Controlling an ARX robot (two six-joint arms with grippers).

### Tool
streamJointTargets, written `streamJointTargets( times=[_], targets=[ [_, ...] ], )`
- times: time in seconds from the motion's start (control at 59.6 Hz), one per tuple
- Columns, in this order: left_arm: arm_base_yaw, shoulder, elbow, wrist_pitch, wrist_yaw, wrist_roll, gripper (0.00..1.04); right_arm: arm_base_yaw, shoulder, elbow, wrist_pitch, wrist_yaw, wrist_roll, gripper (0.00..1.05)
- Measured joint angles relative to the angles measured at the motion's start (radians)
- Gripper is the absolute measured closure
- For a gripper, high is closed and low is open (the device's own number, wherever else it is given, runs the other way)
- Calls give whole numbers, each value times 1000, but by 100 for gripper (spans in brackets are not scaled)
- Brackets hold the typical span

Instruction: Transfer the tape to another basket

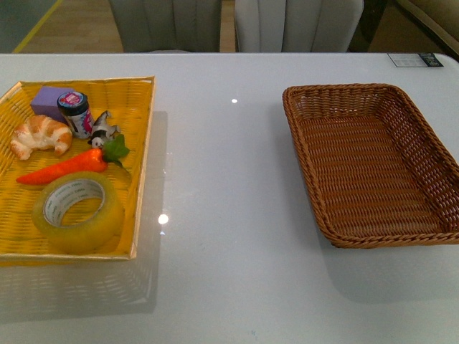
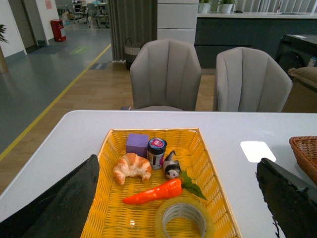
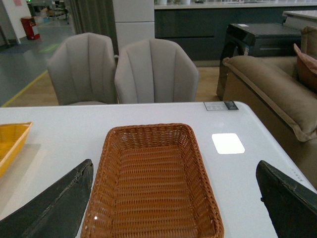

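The tape point(image 1: 77, 211), a wide yellowish translucent roll with a white printed core, lies flat at the near end of the bright yellow tray-basket point(image 1: 147, 150) on the left. It also shows in the left wrist view point(image 2: 184, 220). The dark brown wicker basket point(image 1: 337, 236) stands empty on the right, and shows in the right wrist view point(image 3: 105, 163). My left gripper point(image 2: 181, 208) is open short of the near end of the yellow tray, facing the tape. My right gripper point(image 3: 173, 208) is open short of the brown basket, on its near side. Neither arm shows in the front view.
The yellow tray also holds a croissant point(image 1: 41, 135), an orange toy carrot point(image 1: 64, 167), a purple block point(image 1: 51, 100), a small jar point(image 1: 76, 113) and a small black-and-white figure point(image 1: 102, 130). Grey chairs point(image 2: 166, 74) stand behind the white table point(image 1: 229, 186).
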Motion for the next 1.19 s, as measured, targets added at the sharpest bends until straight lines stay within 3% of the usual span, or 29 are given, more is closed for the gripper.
streamJointTargets(
  times=[0.47, 0.504, 0.554, 0.604, 0.739, 0.974, 1.192],
  targets=[
    [0, 0, 0, 0, 1, 0, 9, 0, 0, 0, 0, 0, 0, 9],
    [17, 26, 17, -51, 56, 4, 9, 0, 0, 0, 0, 0, 0, 9],
    [47, 185, 120, -249, 216, 3, 9, 0, 0, 0, 0, -1, 0, 9],
    [41, 319, 171, -254, 244, 1, 9, 0, 0, 0, 0, -1, 0, 9],
    [16, 637, 278, -43, 225, -6, 9, 0, -1, 0, 0, 0, 0, 9],
    [0, 1268, 436, 399, 96, 30, 9, 0, -1, 0, 0, -1, 0, 9],
    [6, 1769, 606, 528, 37, 47, 9, 0, -1, 0, 0, 0, 0, 9]
  ],
)
